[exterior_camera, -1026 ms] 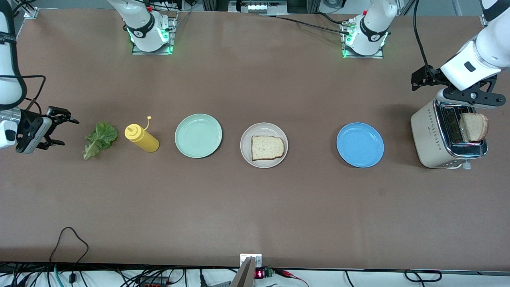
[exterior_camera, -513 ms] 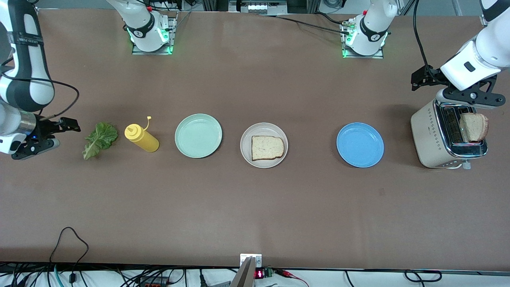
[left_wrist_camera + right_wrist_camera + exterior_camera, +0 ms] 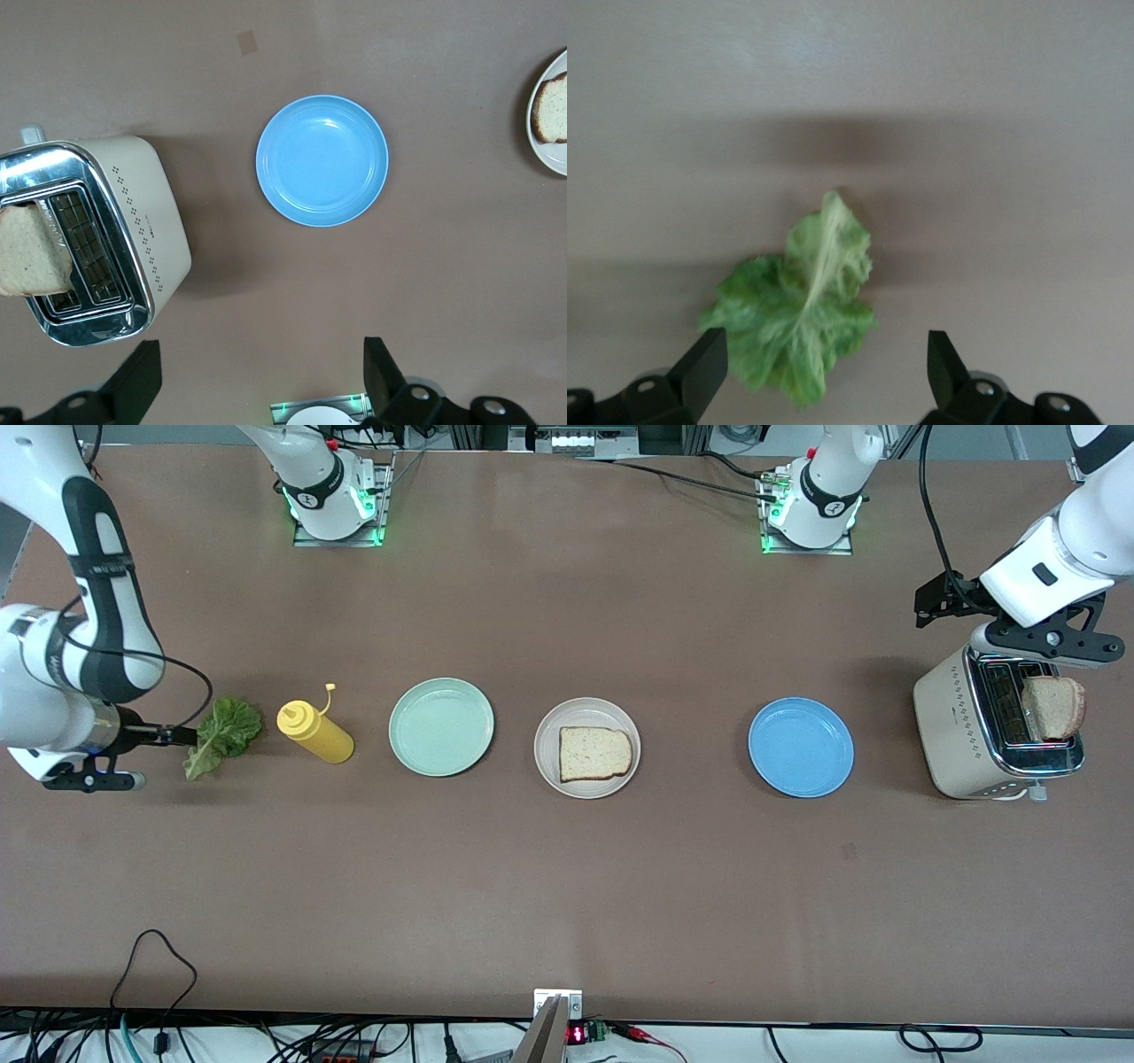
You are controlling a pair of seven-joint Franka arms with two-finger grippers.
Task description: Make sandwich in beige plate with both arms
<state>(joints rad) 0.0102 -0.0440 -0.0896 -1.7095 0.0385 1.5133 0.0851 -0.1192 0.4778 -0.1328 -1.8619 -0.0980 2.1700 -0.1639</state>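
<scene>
One toast slice (image 3: pixel 595 754) lies flat on the beige plate (image 3: pixel 554 722) at mid-table. A second slice (image 3: pixel 1054 707) stands in a slot of the toaster (image 3: pixel 952 726). My left gripper (image 3: pixel 1050 642) hangs open above the toaster, empty; in the left wrist view its gripper (image 3: pixel 261 363) is well above the toaster (image 3: pixel 146 221) and toast (image 3: pixel 31 252). The green lettuce leaf (image 3: pixel 221 735) lies on the table toward the right arm's end. My right gripper (image 3: pixel 146 758) is open beside it. In the right wrist view the lettuce (image 3: pixel 799 323) reaches between the gripper's (image 3: pixel 824 363) spread fingers, untouched.
A yellow squeeze bottle (image 3: pixel 316 732) stands upright between the lettuce and a mint-green plate (image 3: pixel 441 726). A blue plate (image 3: pixel 800 747) sits between the beige plate and the toaster. Cables run along the table edge nearest the front camera.
The right arm has swung in and its gripper has moved up to the lettuce from the table's end. The left arm has not moved.
</scene>
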